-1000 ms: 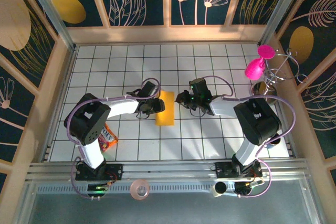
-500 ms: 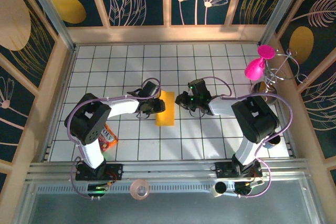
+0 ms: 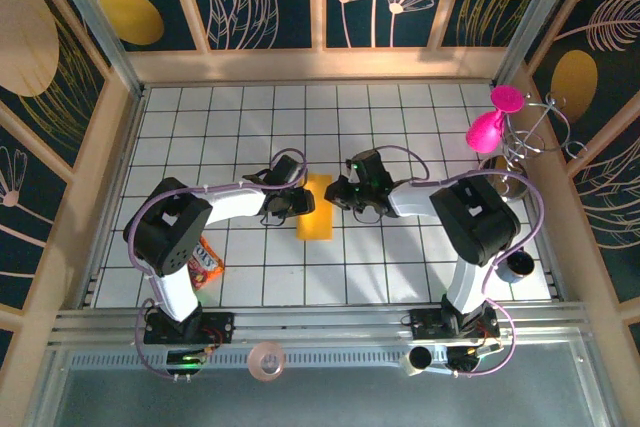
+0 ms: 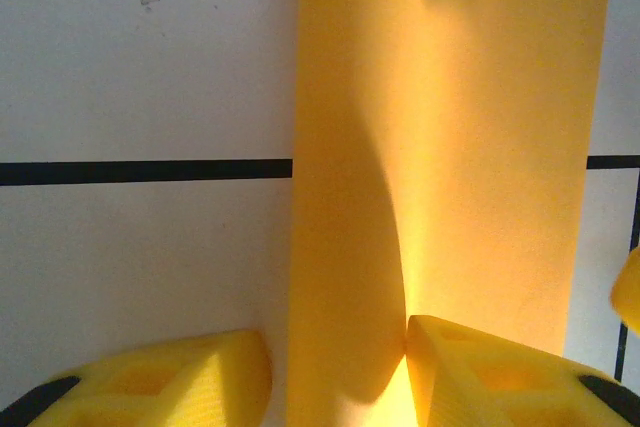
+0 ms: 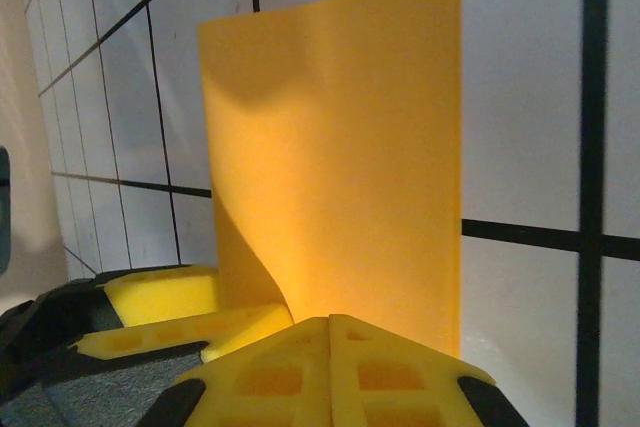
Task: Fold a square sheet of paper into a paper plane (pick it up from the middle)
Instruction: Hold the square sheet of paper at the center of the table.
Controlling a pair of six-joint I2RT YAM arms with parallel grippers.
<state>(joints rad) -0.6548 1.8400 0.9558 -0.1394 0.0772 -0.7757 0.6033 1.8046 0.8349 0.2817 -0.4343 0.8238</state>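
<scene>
The square sheet of paper (image 3: 318, 209) lies on the white tiles as a narrow orange-yellow rectangle, folded over, its upper layer bowing up along the left side (image 4: 450, 147). A paper plane is out of view. My left gripper (image 3: 298, 199) is open at the sheet's left edge (image 4: 338, 377). One of its fingers (image 4: 150, 387) rests on the bare tile and the other touches the paper. My right gripper (image 3: 338, 192) is shut, its closed tips (image 5: 330, 342) at the right edge of the paper (image 5: 340, 167) with nothing seen between them.
A crinkly snack packet (image 3: 205, 262) lies by the left arm's base. A pink goblet on a wire stand (image 3: 530, 142) is at the right wall. A dark cup (image 3: 519, 265) sits near right, and a tape roll (image 3: 267, 360) lies on the front rail.
The right gripper has slid left until its tips reach the paper's right edge, and its jaws have closed fully. The left gripper and the paper have stayed put.
</scene>
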